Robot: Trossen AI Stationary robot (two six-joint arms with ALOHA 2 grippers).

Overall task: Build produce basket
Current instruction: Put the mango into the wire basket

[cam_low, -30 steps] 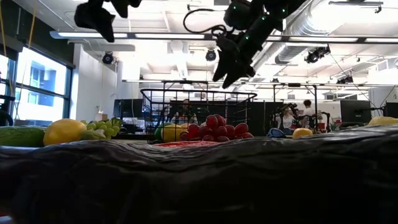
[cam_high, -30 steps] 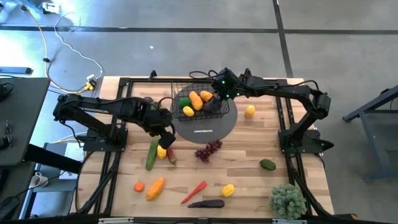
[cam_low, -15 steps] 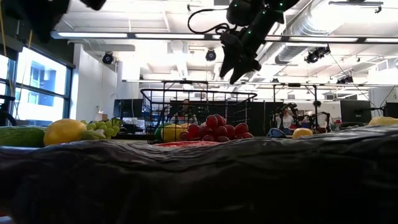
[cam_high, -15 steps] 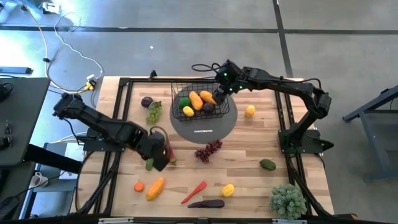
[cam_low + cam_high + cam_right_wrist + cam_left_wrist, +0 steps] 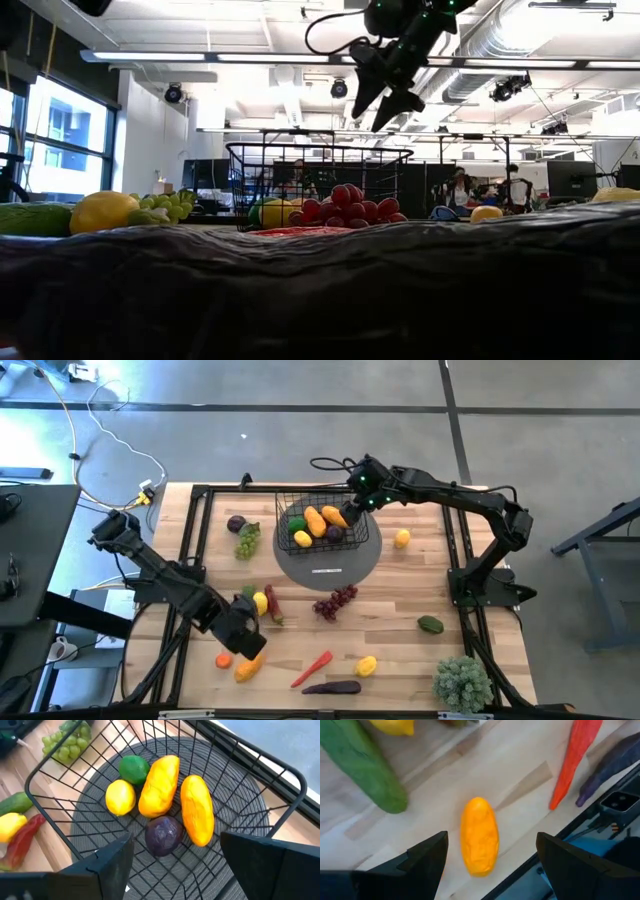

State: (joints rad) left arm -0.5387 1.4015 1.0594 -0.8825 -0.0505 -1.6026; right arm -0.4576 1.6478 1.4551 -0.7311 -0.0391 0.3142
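Black wire-mesh rectangular basket (image 5: 322, 526) sits on grey ribbed round mat (image 5: 330, 565), holding smooth plastic produce. Right hand (image 5: 352, 510) above basket, fingers spread, empty. Left hand (image 5: 247, 643) open, empty, over dimpled orange oval fruit (image 5: 479, 836) on wooden table (image 5: 400, 650).

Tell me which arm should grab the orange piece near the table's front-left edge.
Left. Its end effector hangs open right above that orange piece, fingers either side. The right end effector is over the basket, far across the table.

Grey concrete floor (image 5: 300, 430); bright windows (image 5: 60, 140); ceiling striplights (image 5: 230, 57).
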